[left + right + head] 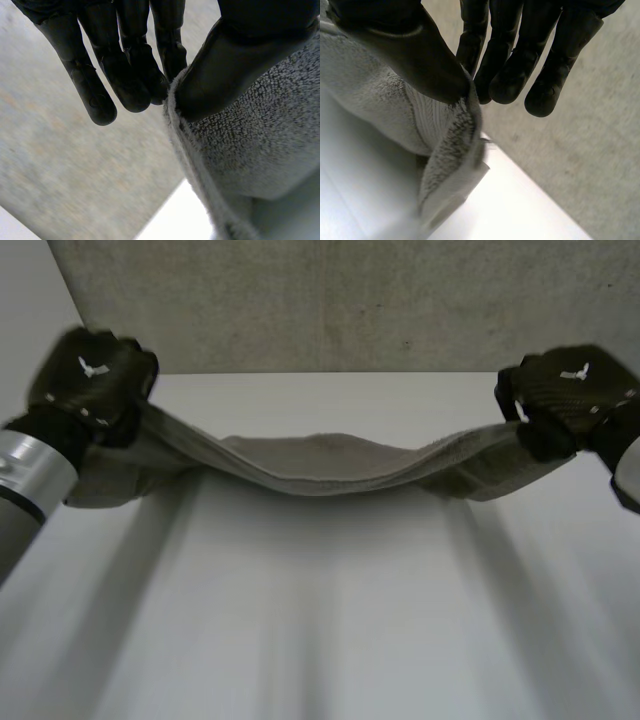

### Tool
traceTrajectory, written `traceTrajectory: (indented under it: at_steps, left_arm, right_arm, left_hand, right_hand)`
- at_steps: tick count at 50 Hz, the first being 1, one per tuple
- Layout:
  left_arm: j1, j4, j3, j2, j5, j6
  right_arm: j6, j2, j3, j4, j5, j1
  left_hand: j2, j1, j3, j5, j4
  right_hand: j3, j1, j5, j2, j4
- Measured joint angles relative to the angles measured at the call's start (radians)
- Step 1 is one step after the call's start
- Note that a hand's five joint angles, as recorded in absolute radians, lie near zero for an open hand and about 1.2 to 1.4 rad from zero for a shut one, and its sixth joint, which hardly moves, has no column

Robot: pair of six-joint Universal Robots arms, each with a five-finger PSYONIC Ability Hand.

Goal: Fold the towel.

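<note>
A grey terry towel (320, 465) hangs in a sagging band above the white table (320, 620), stretched between both hands. My left hand (92, 380) holds its left end, my right hand (565, 395) its right end. In the left wrist view the thumb (225, 70) pinches the towel's edge (260, 145) against the fingers (135, 85). The right wrist view has the thumb (420, 60) pressing the towel's end (445, 165) against the fingers (510, 75), with a loose corner hanging below.
A grey speckled wall or floor (330, 300) lies beyond the table's far edge (330, 374). The table's near part stretches bare under the towel.
</note>
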State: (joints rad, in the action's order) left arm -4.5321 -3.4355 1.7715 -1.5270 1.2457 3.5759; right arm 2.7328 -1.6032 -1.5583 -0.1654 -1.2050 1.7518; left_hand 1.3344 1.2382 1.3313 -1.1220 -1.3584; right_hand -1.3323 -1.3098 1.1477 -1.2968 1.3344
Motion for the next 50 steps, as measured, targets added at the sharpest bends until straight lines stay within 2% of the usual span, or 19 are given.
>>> traceTrajectory:
  at_steps: [7,12,22,29,36,40,45,50]
  left_arm:
    - [-0.029,0.055,-0.058,0.096,-0.026,-0.009]
    - [-0.046,0.085,-0.141,0.028,-0.05,-0.056]
    - [-0.031,0.203,-0.452,-0.417,-0.04,-0.147]
    - [0.004,0.316,-0.82,-0.705,-0.004,-0.154]
    - [0.021,0.27,-1.204,-0.774,0.073,-0.218]
    - [0.023,0.184,-1.312,-0.736,0.095,-0.312]
    - [0.02,0.082,-1.32,-0.68,0.091,-0.447]
    - [0.013,0.055,-1.175,-0.669,0.051,-0.472]
  right_arm:
    - [0.001,-0.07,0.131,-0.097,0.026,-0.01]
    - [-0.002,0.009,0.268,-0.144,0.021,-0.024]
    - [-0.039,0.441,0.591,-0.284,-0.015,0.03]
    - [-0.06,0.699,0.983,-0.308,-0.149,0.106]
    - [-0.061,0.904,1.435,-0.296,-0.277,0.149]
    - [-0.032,0.919,1.608,-0.248,-0.284,0.143]
    - [0.001,0.86,1.578,-0.194,-0.248,0.125]
    - [-0.013,0.811,1.414,-0.196,-0.226,0.124]
  left_hand:
    - [0.0,0.0,0.0,0.0,0.0]
    - [0.0,0.0,0.0,0.0,0.0]
    - [0.0,0.0,0.001,0.0,0.0]
    - [0.001,0.0,0.001,0.0,0.0]
    - [0.003,0.0,0.004,0.0,0.0]
    - [0.007,0.0,0.006,0.0,0.0]
    - [0.009,0.0,0.006,0.0,0.0]
    - [0.009,0.0,0.006,0.0,0.0]
  right_hand:
    - [0.0,0.0,0.0,0.0,0.0]
    - [0.0,0.0,0.0,0.0,0.0]
    - [0.0,-0.001,0.0,0.0,0.0]
    - [0.0,-0.001,0.0,0.0,0.0]
    - [0.0,-0.001,0.0,0.0,0.0]
    - [0.0,-0.001,0.0,-0.005,0.005]
    - [0.0,-0.001,0.0,-0.005,0.007]
    - [0.0,-0.002,0.0,-0.005,0.007]
